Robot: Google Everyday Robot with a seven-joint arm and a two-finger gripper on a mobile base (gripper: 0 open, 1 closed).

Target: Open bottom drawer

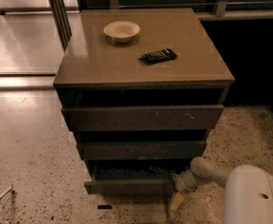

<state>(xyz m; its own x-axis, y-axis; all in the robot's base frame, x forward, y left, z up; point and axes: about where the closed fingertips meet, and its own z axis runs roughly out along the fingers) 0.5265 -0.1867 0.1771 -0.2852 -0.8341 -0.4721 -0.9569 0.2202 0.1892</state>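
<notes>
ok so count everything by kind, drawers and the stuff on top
drawers: 3, top drawer, middle drawer, bottom drawer
bowls: 1, white bowl
remotes: 1, black remote
grippers: 1, gripper at the bottom drawer's right end
total: 6

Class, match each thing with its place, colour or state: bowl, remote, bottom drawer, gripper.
Things:
1 bowl
2 remote
3 bottom drawer
4 gripper

Descriptions:
A low, at the bottom drawer's right end
B pale, towards the back of the cabinet top
C partly pulled out
D black, near the top's middle

Pairs: 1-B; 2-D; 3-C; 4-A
</notes>
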